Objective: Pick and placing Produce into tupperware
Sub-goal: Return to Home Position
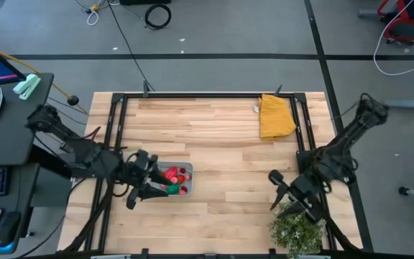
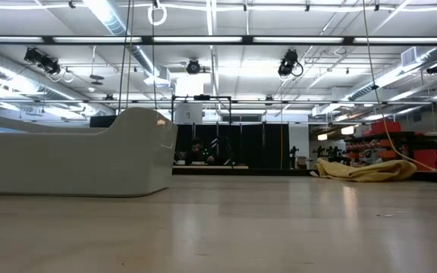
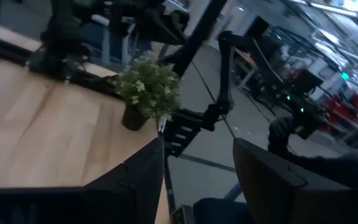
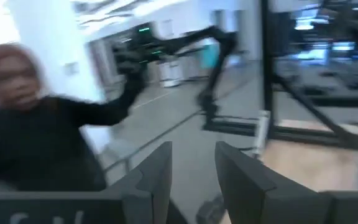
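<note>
In the high view the tupperware (image 1: pixel 187 191) sits near the table's left side and holds several red and pink produce pieces (image 1: pixel 175 175) and a green one (image 1: pixel 172 188). The low view shows its pale wall (image 2: pixel 74 155) standing on the tabletop. My left gripper (image 1: pixel 149 193) is high above the container's left edge. Its wrist view shows it open (image 3: pixel 197 165), with nothing between the fingers, looking level across the table. My right gripper (image 1: pixel 273 191) hangs near the table's right side beside the plant. It is also open (image 4: pixel 194 168) and holds nothing.
A bushy green plant in a pot (image 1: pixel 297 230) stands at the near right corner, also seen as the plant (image 3: pixel 148 87). A yellow folded cloth (image 1: pixel 275 115) lies at the far right of the table, and the cloth (image 2: pixel 366 168) also appears in the low view. A person (image 4: pixel 23 118) stands beyond the table.
</note>
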